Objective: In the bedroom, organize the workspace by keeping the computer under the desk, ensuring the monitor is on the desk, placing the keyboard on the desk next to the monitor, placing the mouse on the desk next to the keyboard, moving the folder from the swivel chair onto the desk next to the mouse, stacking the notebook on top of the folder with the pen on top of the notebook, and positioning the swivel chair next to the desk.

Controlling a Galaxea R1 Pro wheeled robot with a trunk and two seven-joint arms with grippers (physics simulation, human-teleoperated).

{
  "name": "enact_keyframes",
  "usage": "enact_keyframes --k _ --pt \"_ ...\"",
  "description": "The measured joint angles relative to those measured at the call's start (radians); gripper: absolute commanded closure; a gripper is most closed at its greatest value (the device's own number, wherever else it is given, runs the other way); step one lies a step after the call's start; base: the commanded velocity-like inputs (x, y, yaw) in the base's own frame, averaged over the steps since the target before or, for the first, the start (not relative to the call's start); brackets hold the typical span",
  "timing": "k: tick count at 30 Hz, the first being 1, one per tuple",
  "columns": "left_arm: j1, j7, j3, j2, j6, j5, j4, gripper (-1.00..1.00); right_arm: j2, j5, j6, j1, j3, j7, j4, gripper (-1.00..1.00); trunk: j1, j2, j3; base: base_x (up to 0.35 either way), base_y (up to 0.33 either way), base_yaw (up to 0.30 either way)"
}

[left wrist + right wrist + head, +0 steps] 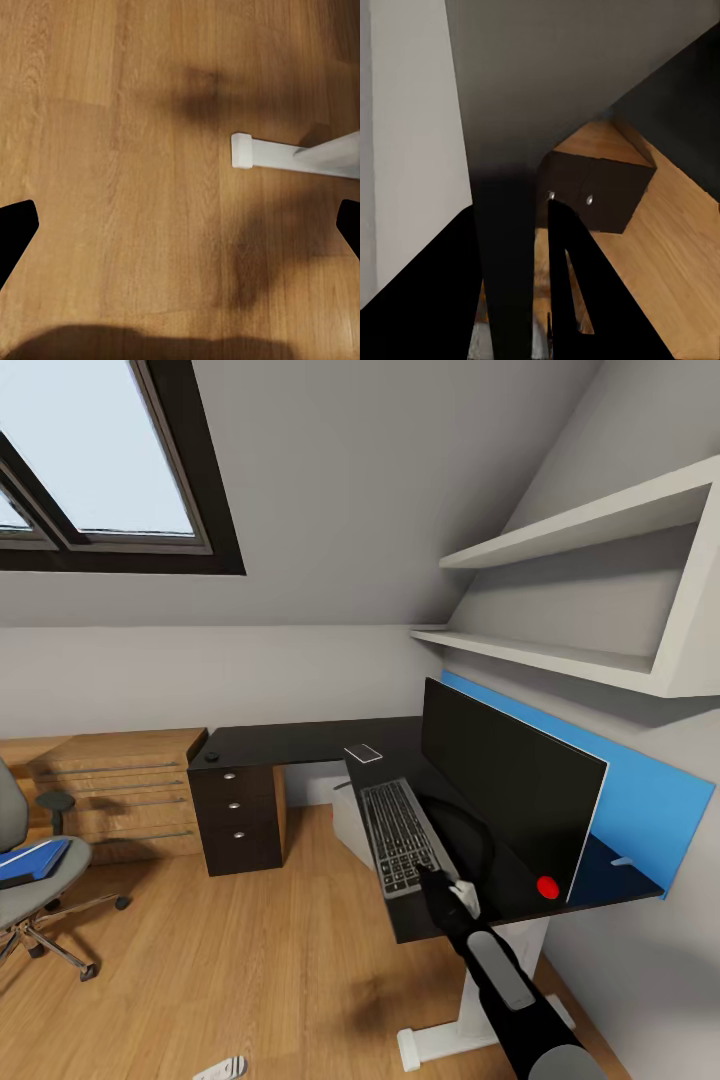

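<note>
Black L-shaped desk [300, 742] at centre right, monitor [505, 800] upright on it, keyboard [400, 837] just left of the monitor, right gripper [440, 882] at keyboard's near end, swivel chair [25, 860] with blue folder [30, 860] at far left, skylight [100, 460] upper left.

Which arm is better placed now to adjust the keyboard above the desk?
The right arm. Its claw is already at the near end of the keyboard above the desk, in front of the monitor. The left claw hangs open above the floor.

Keyboard [400, 836] held by right gripper just above desk [290, 743] before monitor [505, 796].
</note>
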Motion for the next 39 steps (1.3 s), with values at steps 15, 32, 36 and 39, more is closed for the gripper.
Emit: enact_keyframes --k 15,32,36,39 --pt "0.0 0.0 0.0 0.0 0.0 0.001 0.0 -1.0 -0.006 -0.383 0.095 0.0 -0.007 -0.084 0.0 1.0 0.0 0.0 0.0 0.0 0.0 0.0" --pt "0.0 0.0 0.001 0.0 0.0 0.0 0.0 -1.0 -0.009 -0.434 0.089 0.0 -0.013 -0.081 -0.004 1.0 0.0 0.0 0.0 0.0 -0.058 0.0" --pt "0.0 0.0 0.0 0.0 0.0 0.0 0.0 -1.0 -0.009 -0.432 0.085 0.0 -0.012 -0.081 -0.003 1.0 0.0 0.0 0.0 0.0 -0.123 0.0" --pt "0.0 0.0 0.001 0.0 0.0 0.001 0.0 -1.0 -0.009 -0.43 0.083 0.0 -0.011 -0.084 -0.001 1.0 0.0 0.0 0.0 0.0 -0.03 0.0"
